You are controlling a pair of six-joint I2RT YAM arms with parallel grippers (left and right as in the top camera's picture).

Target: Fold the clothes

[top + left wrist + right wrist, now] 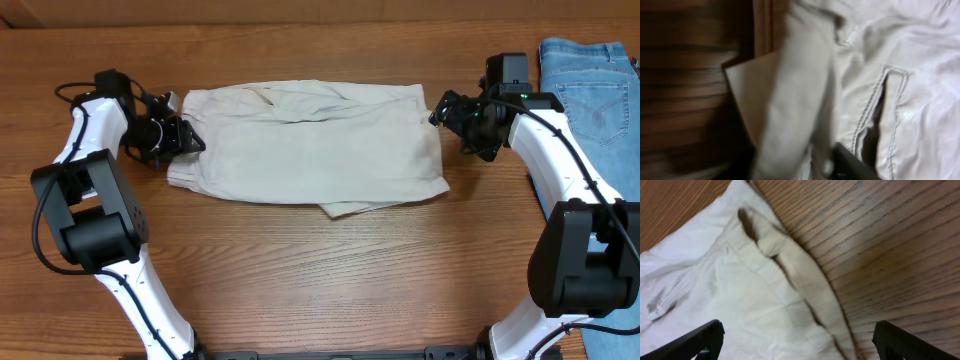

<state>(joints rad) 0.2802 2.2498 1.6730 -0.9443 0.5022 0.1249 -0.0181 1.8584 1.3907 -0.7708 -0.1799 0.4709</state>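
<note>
The beige khaki trousers lie folded into a wide rectangle in the middle of the wooden table. My left gripper is at their left edge. In the blurred left wrist view a fold of the trousers runs down into the jaws, which are still closing on it; one dark finger shows. My right gripper is at the trousers' right edge. In the right wrist view its fingers are spread wide and empty just above the hem edge of the trousers.
Light-blue denim jeans lie at the back right corner, right of my right arm. Bare wooden table extends in front of the trousers. Both arm bases stand at the front corners.
</note>
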